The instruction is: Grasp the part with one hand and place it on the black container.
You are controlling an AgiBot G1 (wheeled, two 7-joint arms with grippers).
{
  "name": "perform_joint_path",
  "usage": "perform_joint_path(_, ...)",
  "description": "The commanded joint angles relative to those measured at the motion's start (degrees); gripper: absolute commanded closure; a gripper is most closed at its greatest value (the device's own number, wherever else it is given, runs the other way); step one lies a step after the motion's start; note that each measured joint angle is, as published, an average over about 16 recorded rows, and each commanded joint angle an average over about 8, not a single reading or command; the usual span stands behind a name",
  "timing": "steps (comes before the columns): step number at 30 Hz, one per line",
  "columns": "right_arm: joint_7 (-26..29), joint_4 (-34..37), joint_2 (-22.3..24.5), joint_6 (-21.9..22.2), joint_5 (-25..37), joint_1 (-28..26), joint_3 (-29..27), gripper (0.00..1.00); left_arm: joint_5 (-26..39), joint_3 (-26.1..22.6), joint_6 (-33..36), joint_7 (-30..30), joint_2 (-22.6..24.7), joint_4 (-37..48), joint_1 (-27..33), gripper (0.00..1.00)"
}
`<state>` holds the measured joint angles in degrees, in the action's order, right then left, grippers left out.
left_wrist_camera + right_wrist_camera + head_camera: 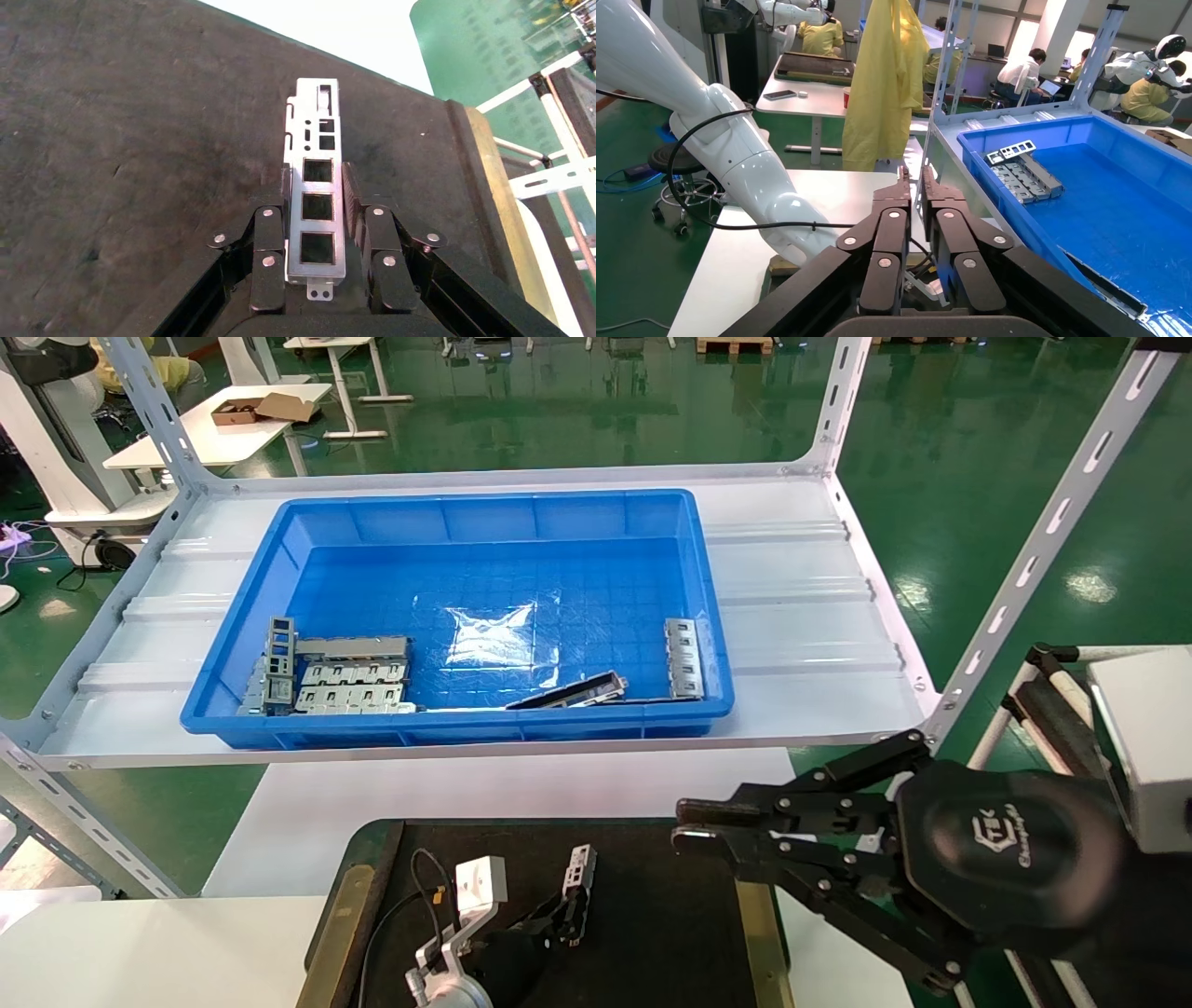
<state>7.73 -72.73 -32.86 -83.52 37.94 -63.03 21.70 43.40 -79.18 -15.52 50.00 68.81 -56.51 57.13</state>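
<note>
The part [579, 880], a slim silver strip with a row of rectangular cutouts, sits between the fingers of my left gripper [570, 907], which is opening. It hangs low over the black container [670, 919] near the tray's middle. In the left wrist view the part [315, 187] juts forward from the left gripper [316, 170], with the black container [140, 140] close beneath; I cannot tell whether they touch. My right gripper [680, 826] hovers shut and empty at the tray's right edge. The right gripper [914, 173] points toward the left arm.
A deep blue bin [466, 501] stands on the white shelf behind the tray. It holds grey brackets [349, 677], another strip [684, 658] and a dark strip [568, 691]. A slanted shelf post [1024, 561] rises at the right.
</note>
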Motion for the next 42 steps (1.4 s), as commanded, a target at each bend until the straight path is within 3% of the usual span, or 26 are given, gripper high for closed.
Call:
perform_joint_path(1, 0.0, 0.0, 0.0, 0.0, 0.0, 0.0, 0.0, 0.0, -1.8, -1.1, -0.9, -0.7, -0.1, -0.5, 0.4, 0.0)
perform_joint_path(11, 0.0, 0.0, 0.0, 0.0, 0.0, 0.0, 0.0, 0.0, -6.4, -5.0, 0.3, -4.1, -6.1, -8.7, 4.5, 0.0)
perform_joint_path(20, 0.0, 0.0, 0.0, 0.0, 0.0, 0.0, 0.0, 0.0, -2.5, -3.9, 8.9, -6.5, -16.3, -18.5, 5.9, 0.0)
perform_joint_path(31, 0.0, 0.0, 0.0, 0.0, 0.0, 0.0, 0.0, 0.0, 0.5, 7.6, 27.3, -12.7, -24.9, -20.7, 3.5, 0.0)
perform_joint_path(42, 0.0, 0.0, 0.0, 0.0, 0.0, 0.0, 0.0, 0.0, -7.7, 22.6, 47.2, -29.5, -32.9, -18.0, -3.0, 0.0)
